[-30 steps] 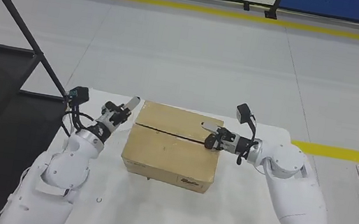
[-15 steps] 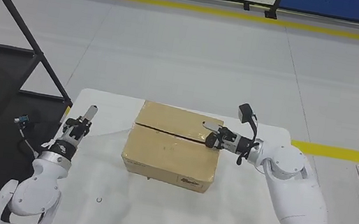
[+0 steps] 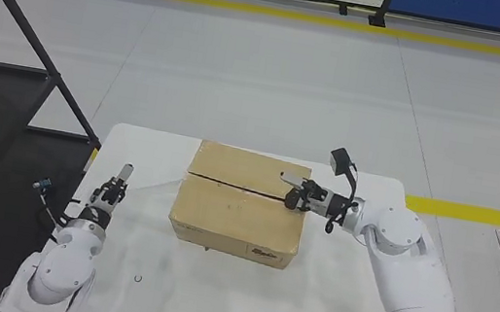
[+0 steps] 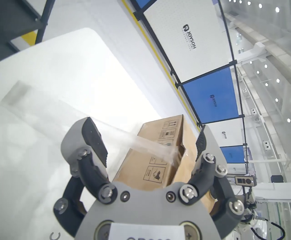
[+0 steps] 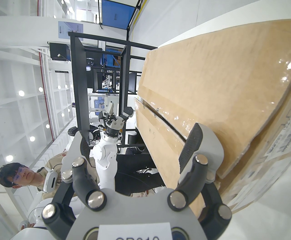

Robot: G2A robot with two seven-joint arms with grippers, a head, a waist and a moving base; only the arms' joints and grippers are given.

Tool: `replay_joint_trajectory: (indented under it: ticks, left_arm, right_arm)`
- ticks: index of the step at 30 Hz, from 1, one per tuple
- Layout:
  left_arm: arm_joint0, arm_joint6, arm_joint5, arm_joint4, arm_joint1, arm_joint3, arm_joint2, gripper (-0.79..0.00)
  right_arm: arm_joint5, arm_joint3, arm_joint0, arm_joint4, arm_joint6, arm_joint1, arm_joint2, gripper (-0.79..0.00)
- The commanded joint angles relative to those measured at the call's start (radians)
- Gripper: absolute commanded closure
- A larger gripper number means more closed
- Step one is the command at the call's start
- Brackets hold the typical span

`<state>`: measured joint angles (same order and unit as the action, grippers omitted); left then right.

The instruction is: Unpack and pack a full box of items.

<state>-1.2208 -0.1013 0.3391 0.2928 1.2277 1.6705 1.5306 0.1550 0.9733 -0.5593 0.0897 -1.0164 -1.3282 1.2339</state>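
Sitting mid-table (image 3: 325, 306), the box (image 3: 240, 204) has both top flaps down, so unpacking looks barely begun. The left gripper (image 3: 118, 181) hangs off the box's left end, well apart from it, jaws spread wide and holding nothing. A strip of clear tape (image 4: 150, 145) runs from that end of the box toward one of its fingers (image 4: 94, 138). The right gripper (image 5: 138, 130) sits at the right end of the seam (image 5: 163, 118), jaws also wide apart, one finger just over the top flap's edge, the other out in the air. Risks, as I judge them: if the tape is stuck to the left finger, any pull could drag or skew the box rather than peel cleanly. The strip could also snap and leave the seam partly sealed. The right finger could crease or slip off the flap edge if it pushes down with nothing bracing the box. Hard to tell: where the tape ends behind the finger pad and whether it touches it, and whether the right finger contacts the cardboard. The box contents are hidden under the flaps, and the box's far side is out of sight.
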Motion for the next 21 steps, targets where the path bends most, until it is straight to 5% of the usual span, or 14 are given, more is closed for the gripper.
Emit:
replay_joint_trajectory:
  ticks: [1, 11, 21]
  left_arm:
    - [0.007, 0.004, 0.006, -0.007, 0.004, -0.031, -0.015, -0.785]
    - [0.029, -0.044, 0.001, -0.06, 0.011, -0.121, -0.03, -0.785]
    - [0.137, -0.113, -0.043, -0.095, 0.019, -0.26, -0.073, -0.785]
  right_arm:
    - [0.001, 0.005, -0.005, 0.0, -0.014, 0.002, -0.003, -0.785]
    - [0.01, 0.033, -0.019, -0.027, -0.039, 0.014, -0.018, -0.785]
    - [0.001, 0.064, -0.027, -0.029, -0.028, 0.022, -0.026, -0.785]
